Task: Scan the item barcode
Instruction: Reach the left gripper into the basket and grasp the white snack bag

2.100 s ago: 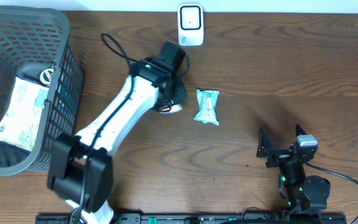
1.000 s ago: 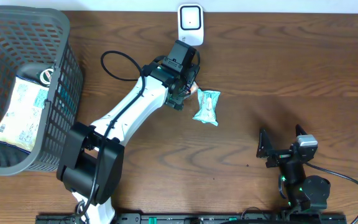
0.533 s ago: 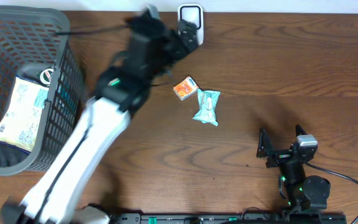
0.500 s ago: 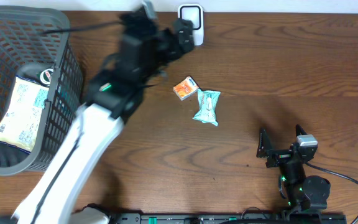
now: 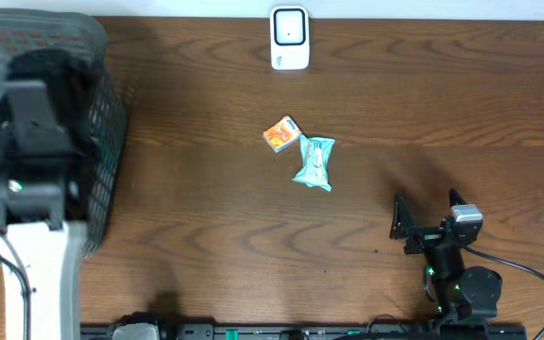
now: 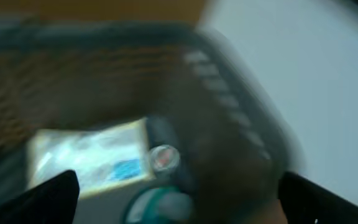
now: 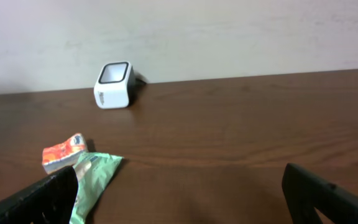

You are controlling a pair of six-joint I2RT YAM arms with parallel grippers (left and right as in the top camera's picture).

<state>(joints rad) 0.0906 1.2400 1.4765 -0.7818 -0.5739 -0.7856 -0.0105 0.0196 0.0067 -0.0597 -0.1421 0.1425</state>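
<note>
The white barcode scanner (image 5: pixel 290 38) stands at the table's far edge, also in the right wrist view as scanner (image 7: pixel 114 84). An orange packet (image 5: pixel 280 133) and a teal packet (image 5: pixel 314 161) lie side by side mid-table, untouched. My left arm (image 5: pixel 31 179) hangs blurred over the grey basket (image 5: pixel 107 161). In the blurred left wrist view, the left gripper (image 6: pixel 179 211) is open above a white-and-blue packet (image 6: pixel 89 162) and a teal-lidded item (image 6: pixel 160 208) inside the basket. My right gripper (image 7: pixel 179 205) rests open near the front right, empty.
The basket's rim (image 6: pixel 241 93) runs up the right of the left wrist view. In the right wrist view the orange packet (image 7: pixel 64 151) and teal packet (image 7: pixel 92 180) lie ahead to the left. A pale wall (image 7: pixel 229 31) backs the table.
My left arm has swung left from beside the scanner to over the basket. The orange packet stays on the table next to the teal one. The right arm has not moved.
</note>
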